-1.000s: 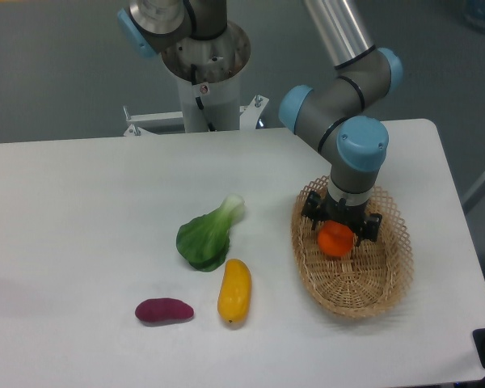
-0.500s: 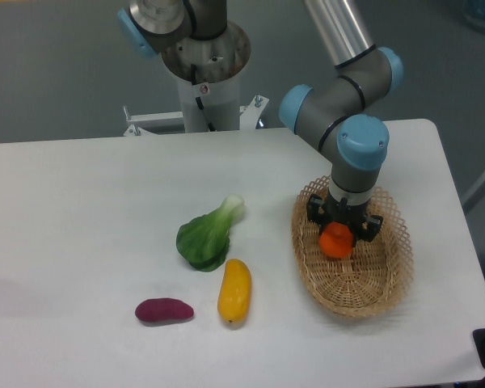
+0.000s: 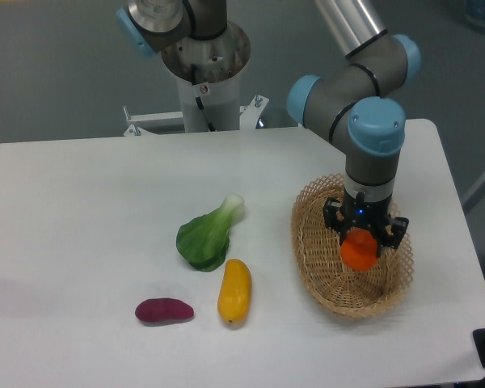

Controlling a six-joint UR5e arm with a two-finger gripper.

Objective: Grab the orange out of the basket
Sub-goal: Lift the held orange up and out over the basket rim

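The orange is small, round and bright orange. It sits between the black fingers of my gripper, which points straight down over the right half of the basket. The gripper is shut on the orange and seems to hold it well above the basket floor. The basket is oval, tan wicker with a lattice rim, at the right of the table. The gripper body hides the top of the orange.
A green bok choy, a yellow elongated fruit and a purple sweet potato lie on the white table left of the basket. The robot base stands at the back. The table's right edge is close to the basket.
The gripper with the orange has moved to the right and a little toward the front, from the basket's middle to its right half. The basket and other items have not moved.
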